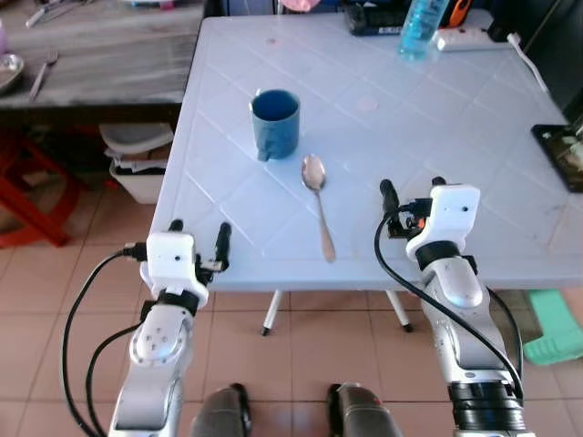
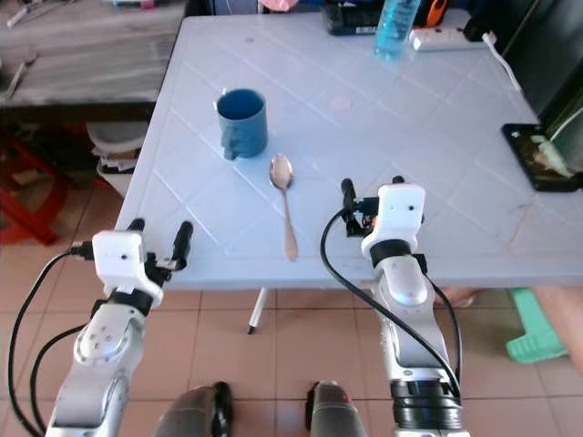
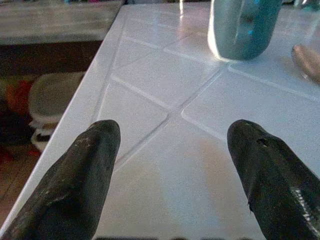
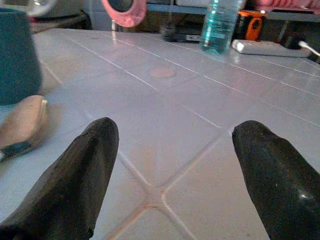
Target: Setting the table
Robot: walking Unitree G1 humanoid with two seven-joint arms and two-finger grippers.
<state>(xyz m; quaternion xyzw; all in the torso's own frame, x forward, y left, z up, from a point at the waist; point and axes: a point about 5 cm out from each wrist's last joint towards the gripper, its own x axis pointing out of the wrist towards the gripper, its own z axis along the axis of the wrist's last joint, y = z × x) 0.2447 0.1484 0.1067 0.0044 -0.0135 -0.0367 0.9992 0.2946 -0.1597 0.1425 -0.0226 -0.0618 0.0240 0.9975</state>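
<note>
A blue cup (image 1: 275,121) and spoon (image 1: 318,204) are seen laid near the front of the table (image 1: 474,137). Both the left gripper (image 1: 199,237) and right gripper (image 1: 413,193) are held wide open, empty, at its near edge. A reach for further tableware is probably called for next.

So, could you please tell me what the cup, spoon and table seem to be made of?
Cup: matte blue, probably plastic or glazed ceramic. Spoon: shiny silver with glints, likely metal. Table: pale blue with moulded grooves, likely plastic.
</note>
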